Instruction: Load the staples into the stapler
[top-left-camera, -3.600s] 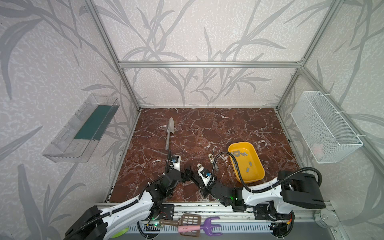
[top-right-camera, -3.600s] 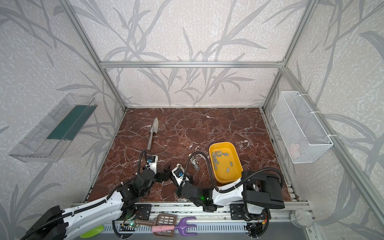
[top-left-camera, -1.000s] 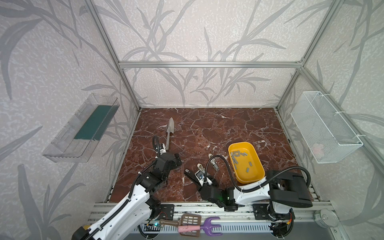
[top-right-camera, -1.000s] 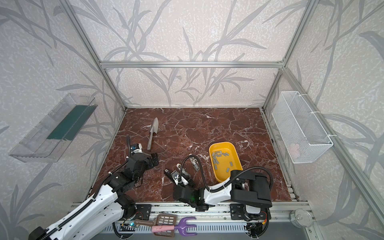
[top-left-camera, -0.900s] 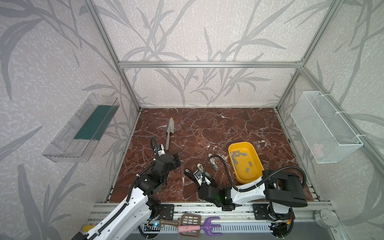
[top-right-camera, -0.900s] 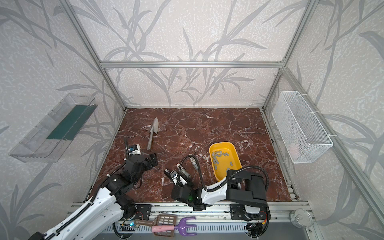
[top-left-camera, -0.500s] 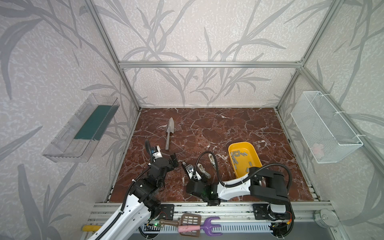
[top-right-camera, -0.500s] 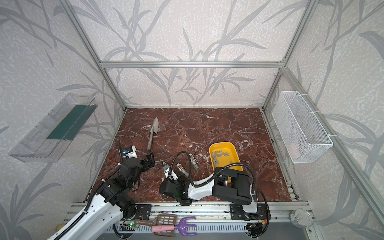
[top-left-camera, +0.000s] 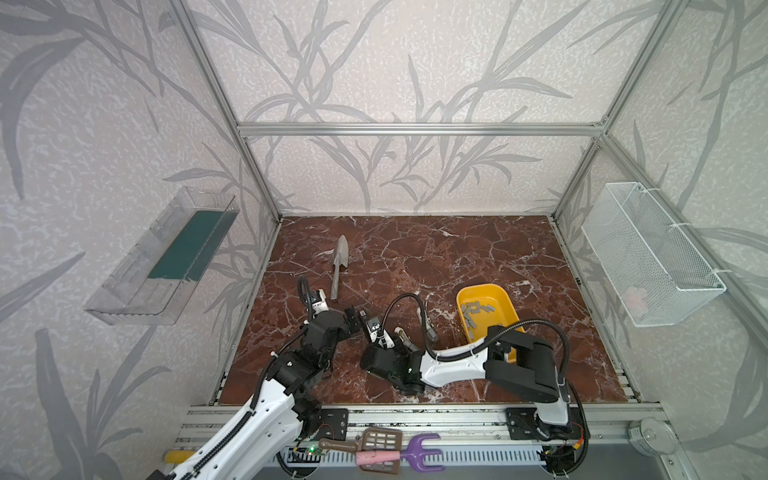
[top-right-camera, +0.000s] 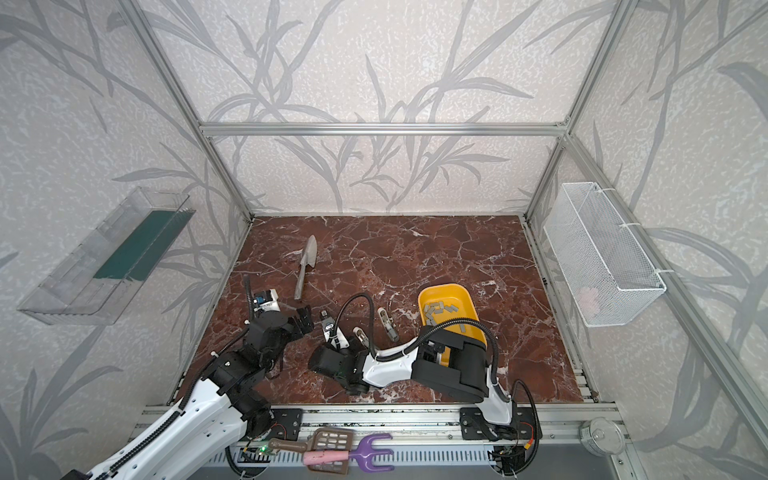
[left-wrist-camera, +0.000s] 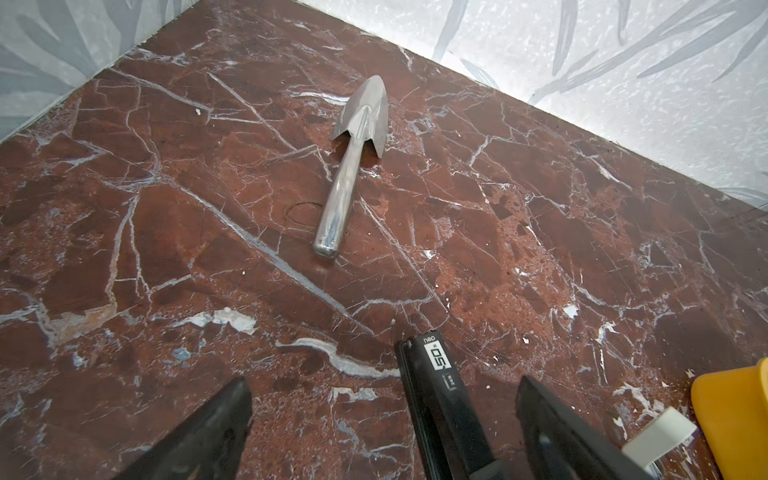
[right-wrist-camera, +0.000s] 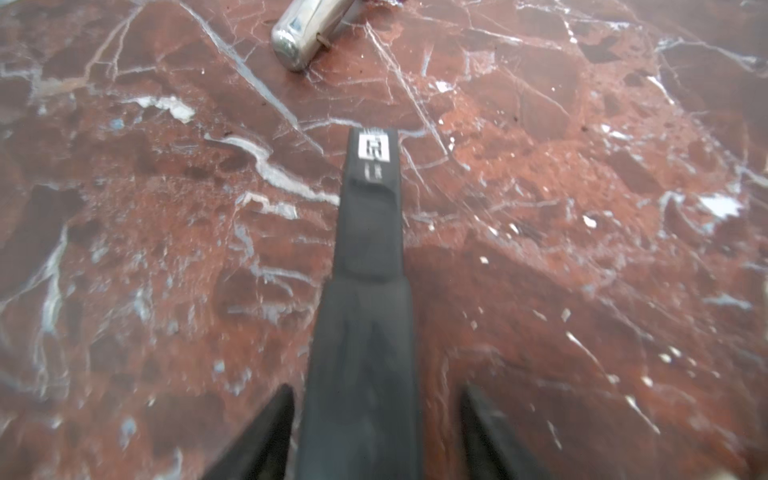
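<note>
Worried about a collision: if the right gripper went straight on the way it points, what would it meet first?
The stapler: it lies lengthwise between the open jaws of the right gripper, running ahead. Beyond its tip, the handle end of the trowel sits slightly off that line; depth is unclear.

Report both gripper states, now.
Left gripper: open, holding nothing.
Right gripper: open, its jaws either side of the long slim black stapler with a gap on each side, not gripping it.
</note>
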